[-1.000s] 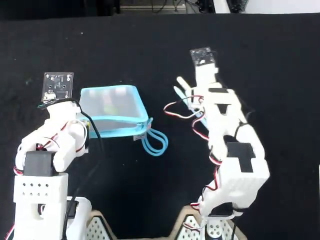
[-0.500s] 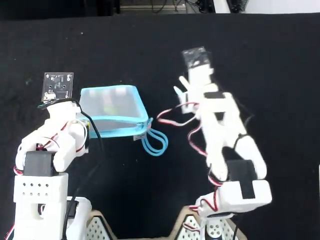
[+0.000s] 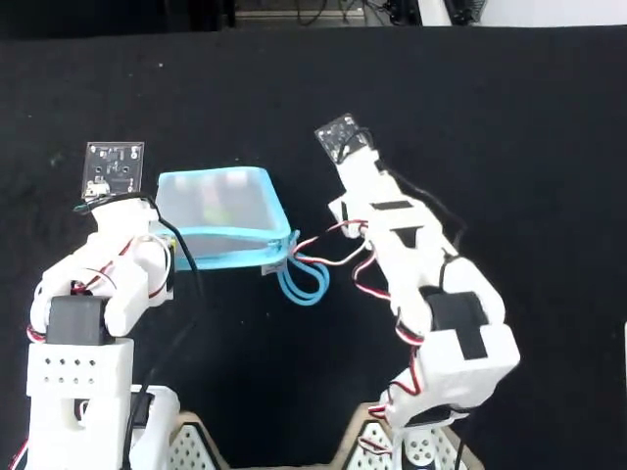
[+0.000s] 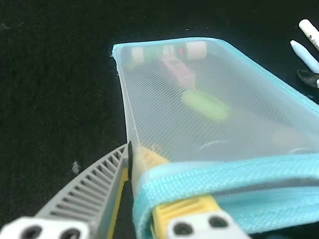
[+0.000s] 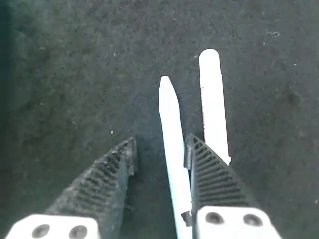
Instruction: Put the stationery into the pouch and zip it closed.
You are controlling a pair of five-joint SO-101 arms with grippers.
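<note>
- Partly done: some stationery already lies inside the translucent mesh pouch (image 4: 209, 129), so the filling has begun but is not finished.
- Left to do, as I judge it: the two loose pens must go into the pouch, and then the zip band (image 4: 239, 172) must be run closed. I cannot tell how far the zip stands open.
- The left gripper (image 4: 132, 169) is clenched on the pouch's corner at the zip edge, holding it up above the black table (image 3: 509, 117).
- The right gripper (image 5: 159, 149) is spread and holds nothing. It sits low over the pens, with the pale blue pen (image 5: 172, 134) between its jaws, close against one of them.
- The white pen (image 5: 213, 104) lies just beside the blue one, outside the jaws. Both pens rest on the table apart from the pouch, off the end that carries the blue cord loop (image 3: 304, 279).
- Count outside the pouch: two pens, one pale blue and one white.
- Count inside the pouch: a green marker (image 4: 205, 105), a pink item (image 4: 177, 69) and a few cap-like shapes at the far end, too blurred by the mesh to number.
- One pouch, one cord loop.
</note>
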